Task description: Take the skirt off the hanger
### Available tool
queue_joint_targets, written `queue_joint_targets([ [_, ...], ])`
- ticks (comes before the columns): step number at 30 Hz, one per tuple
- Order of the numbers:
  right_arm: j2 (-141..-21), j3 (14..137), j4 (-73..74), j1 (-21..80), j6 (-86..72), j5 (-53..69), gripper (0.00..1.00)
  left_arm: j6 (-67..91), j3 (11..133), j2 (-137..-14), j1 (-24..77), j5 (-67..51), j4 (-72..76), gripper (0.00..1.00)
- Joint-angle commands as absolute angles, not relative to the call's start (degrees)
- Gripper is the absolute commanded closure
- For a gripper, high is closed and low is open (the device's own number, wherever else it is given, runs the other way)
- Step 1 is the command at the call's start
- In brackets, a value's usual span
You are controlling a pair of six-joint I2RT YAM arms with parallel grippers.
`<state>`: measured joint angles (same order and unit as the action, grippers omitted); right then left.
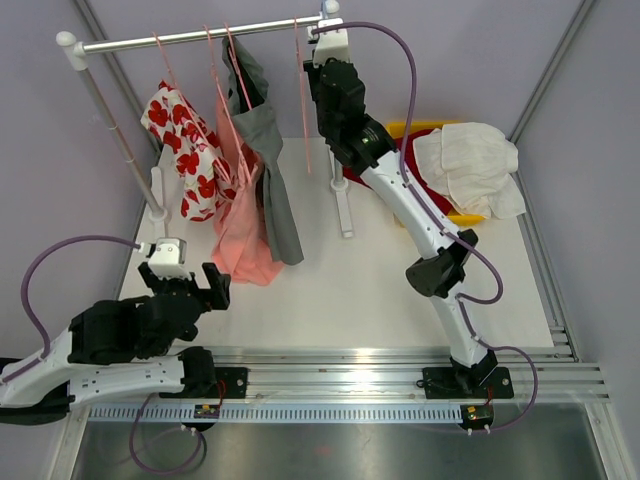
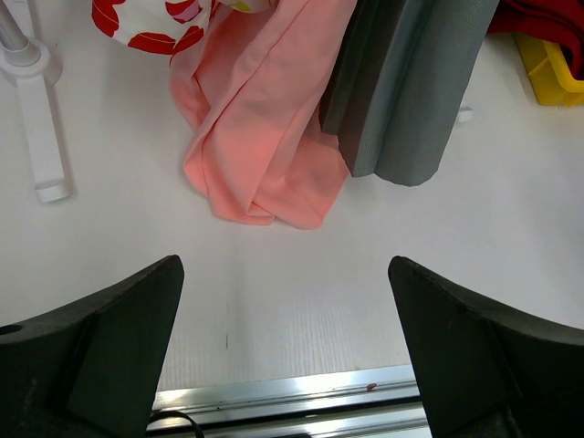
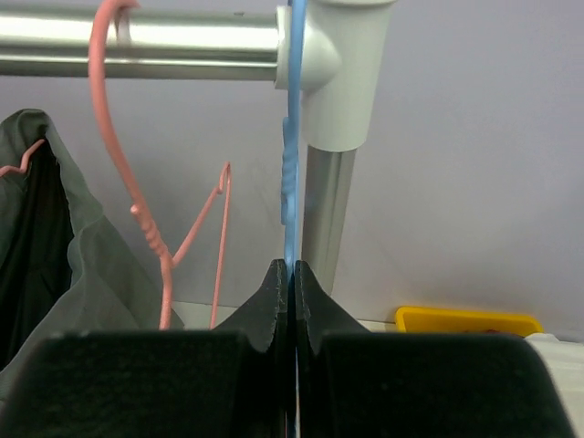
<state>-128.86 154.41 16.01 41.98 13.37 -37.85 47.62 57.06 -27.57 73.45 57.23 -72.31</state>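
My right gripper (image 3: pixel 292 274) is shut on the thin blue hanger (image 3: pixel 292 164), seen edge-on just below the silver rail (image 3: pixel 182 41) by its right end post. In the top view that gripper (image 1: pixel 325 40) is up at the rail's right end, and the arm hides the blue hanger. A red-and-white floral garment (image 1: pixel 185 150), a pink garment (image 1: pixel 245 235) and a grey garment (image 1: pixel 275 190) hang further left. I cannot tell which is the skirt. My left gripper (image 2: pixel 285 274) stands open and empty over the table, short of the pink garment's (image 2: pixel 265 137) hem.
A bare pink hanger (image 1: pixel 303 110) hangs just left of the right gripper. A yellow bin (image 1: pixel 420 128) at the back right holds white cloth (image 1: pixel 470 165) and red cloth (image 1: pixel 440 200). The rack's white feet (image 1: pixel 343 210) rest on the table.
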Motion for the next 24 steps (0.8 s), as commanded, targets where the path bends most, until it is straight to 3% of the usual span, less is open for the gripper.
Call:
queue_joint_targets([
  [1, -129.9, 157.1, 12.0, 41.5, 11.3, -35.3, 1.00, 49.5, 56.9, -30.3, 73.4, 59.9, -70.4, 0.02],
  [8, -131.4, 157.3, 13.3, 40.3, 8.6, -33.3, 1.00, 51.8, 57.5, -33.7, 73.4, 61.0, -72.8, 0.02],
  [13, -126.3, 148.8, 14.4, 40.3, 6.8, -35.2, 0.99, 51.4, 58.2, -33.4, 73.4, 61.6, -72.3, 0.02],
  [14, -125.0, 147.0, 14.5, 40.3, 6.1, -35.6, 0.85, 50.5, 58.6, -33.7, 73.4, 62.0, -71.5, 0.02],
  [16, -120.4, 141.0, 14.5, 40.3, 5.5, -36.5, 0.34, 47.4, 61.2, -35.8, 73.4, 62.3, -68.8, 0.01],
  [17, -118.9, 139.1, 14.6, 40.3, 5.1, -37.2, 0.01, 43.2, 62.7, -36.8, 73.4, 62.5, -65.7, 0.01],
  [24, -96.8, 113.0, 11.4, 41.0, 3.4, -42.0, 0.01, 17.8, 80.2, -49.7, 73.1, 62.4, -45.5, 0.01],
])
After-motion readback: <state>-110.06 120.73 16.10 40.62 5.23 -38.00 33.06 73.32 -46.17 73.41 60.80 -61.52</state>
